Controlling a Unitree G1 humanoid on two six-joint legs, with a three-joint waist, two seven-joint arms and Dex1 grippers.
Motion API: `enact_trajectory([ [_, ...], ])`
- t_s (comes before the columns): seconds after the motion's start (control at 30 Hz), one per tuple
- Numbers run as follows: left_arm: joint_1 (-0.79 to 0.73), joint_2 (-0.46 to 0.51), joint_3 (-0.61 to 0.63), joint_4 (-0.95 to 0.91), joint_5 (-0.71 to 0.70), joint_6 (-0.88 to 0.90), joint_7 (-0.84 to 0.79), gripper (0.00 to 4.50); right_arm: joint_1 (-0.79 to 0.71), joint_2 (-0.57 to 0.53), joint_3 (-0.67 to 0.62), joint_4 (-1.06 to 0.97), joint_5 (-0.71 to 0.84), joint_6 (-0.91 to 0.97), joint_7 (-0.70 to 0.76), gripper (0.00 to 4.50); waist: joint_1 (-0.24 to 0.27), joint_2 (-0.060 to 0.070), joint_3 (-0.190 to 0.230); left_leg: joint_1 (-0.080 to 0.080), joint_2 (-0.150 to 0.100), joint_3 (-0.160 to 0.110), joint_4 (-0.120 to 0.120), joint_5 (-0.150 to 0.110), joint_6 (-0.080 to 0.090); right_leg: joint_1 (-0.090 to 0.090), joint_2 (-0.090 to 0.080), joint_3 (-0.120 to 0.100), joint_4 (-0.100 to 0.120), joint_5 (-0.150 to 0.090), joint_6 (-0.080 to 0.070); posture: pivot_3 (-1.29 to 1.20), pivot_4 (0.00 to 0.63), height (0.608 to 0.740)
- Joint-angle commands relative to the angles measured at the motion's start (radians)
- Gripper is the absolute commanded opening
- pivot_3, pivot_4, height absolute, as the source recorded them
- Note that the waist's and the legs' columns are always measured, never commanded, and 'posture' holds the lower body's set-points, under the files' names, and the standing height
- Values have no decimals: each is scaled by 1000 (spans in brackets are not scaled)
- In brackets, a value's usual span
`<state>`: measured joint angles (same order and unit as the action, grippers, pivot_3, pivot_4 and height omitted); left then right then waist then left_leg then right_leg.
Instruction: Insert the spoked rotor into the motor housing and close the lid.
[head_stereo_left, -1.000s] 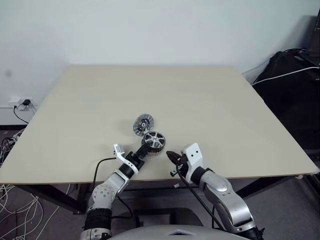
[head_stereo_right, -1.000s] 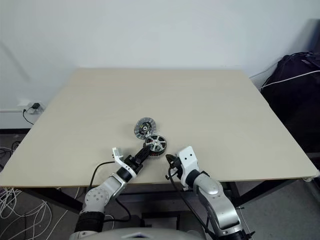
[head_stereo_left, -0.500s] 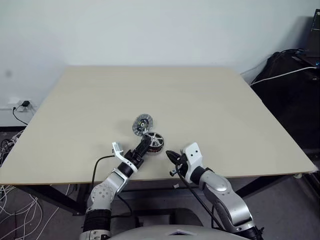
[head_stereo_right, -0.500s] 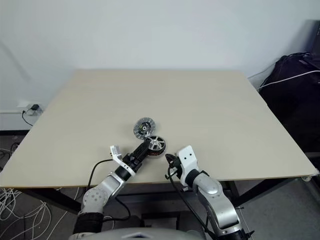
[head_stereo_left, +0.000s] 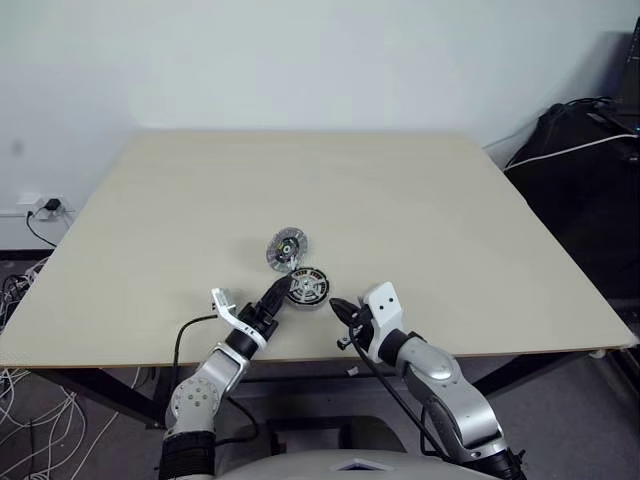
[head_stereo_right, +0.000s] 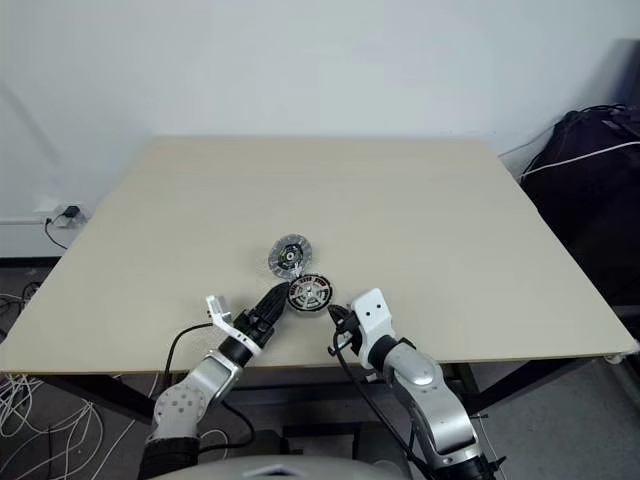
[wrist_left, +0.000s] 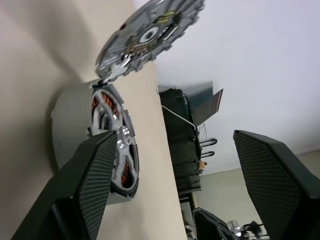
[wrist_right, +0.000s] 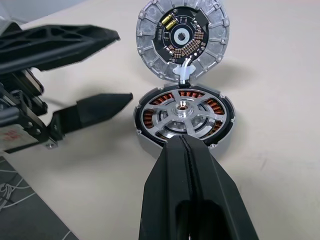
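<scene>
left hand (head_stereo_right: 276, 297) opened, off spoked rotor (wrist_right: 182, 116)

Lab: bare worktable (head_stereo_left: 420, 200), trailing cables (head_stereo_left: 20, 290)

the spoked rotor (wrist_right: 182, 116) is gleaming as polished metal over copper windings, the lid (wrist_right: 181, 37) looking cast grey metal, the surface (head_stereo_left: 420, 220) showing matt beige.

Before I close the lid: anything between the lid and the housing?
No. In the right wrist view the lid directly adjoins the housing, rotor seated inside.
</scene>
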<state>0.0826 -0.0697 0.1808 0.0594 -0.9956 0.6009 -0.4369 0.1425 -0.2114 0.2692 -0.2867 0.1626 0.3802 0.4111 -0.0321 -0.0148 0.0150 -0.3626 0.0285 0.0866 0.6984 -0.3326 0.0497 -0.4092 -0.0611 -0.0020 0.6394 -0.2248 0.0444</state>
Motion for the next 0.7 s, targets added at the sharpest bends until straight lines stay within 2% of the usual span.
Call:
enact_trajectory([
  [0.03,27,-5,-48,-100,97,-93,-35,3934,-10,4,-9,-24,0,-19,-4,0,0,0,0,0,0,0,0,0,0,0,0,0,0,0,0,0,0,740],
  [0.27,111,63,-142,-189,398,-372,-74,3934,-40,27,-13,15,-8,-33,-23,0,3,1,1,0,0,0,0,0,0,0,0,0,0,0,0,0,0,740],
  [0.3,120,69,-152,-192,426,-401,-76,3756,-48,29,-9,25,-14,-38,-24,0,2,2,1,0,1,0,0,0,0,0,0,0,0,0,0,0,0,740],
  [0.37,143,87,-177,-202,488,-453,-79,3298,-69,38,-2,55,-23,-49,-25,0,3,2,1,0,1,0,0,0,0,0,0,0,0,0,0,0,0,740],
  [0.7,203,154,-269,-166,759,-671,-34,19,-259,102,44,299,-128,-70,-61,0,2,7,4,0,3,1,0,0,0,-1,0,0,1,0,0,0,0,740],
])
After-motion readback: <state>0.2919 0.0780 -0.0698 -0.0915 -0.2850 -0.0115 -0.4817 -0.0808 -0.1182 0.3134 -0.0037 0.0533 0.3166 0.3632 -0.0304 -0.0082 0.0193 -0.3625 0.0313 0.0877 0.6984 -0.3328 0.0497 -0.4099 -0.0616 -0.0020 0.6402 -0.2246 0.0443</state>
